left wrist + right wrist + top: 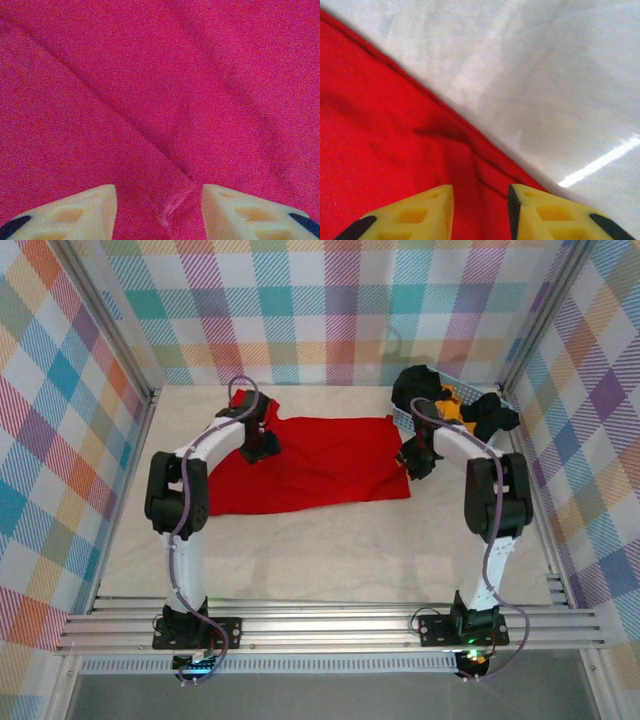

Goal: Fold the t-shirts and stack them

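Two claws, left claw [159, 212] and right claw [481, 212], both spread apart, are low over the flat red shirt [320, 468]. Folding seems under way; next they should pinch the cloth.

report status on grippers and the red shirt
Left gripper open, low over red t-shirt, far-left part. Right gripper open at its right edge. Shirt spread out, folded in half lengthwise. Basket close beside right gripper.

Left wrist view crops the red t-shirt [150, 75] on every side.
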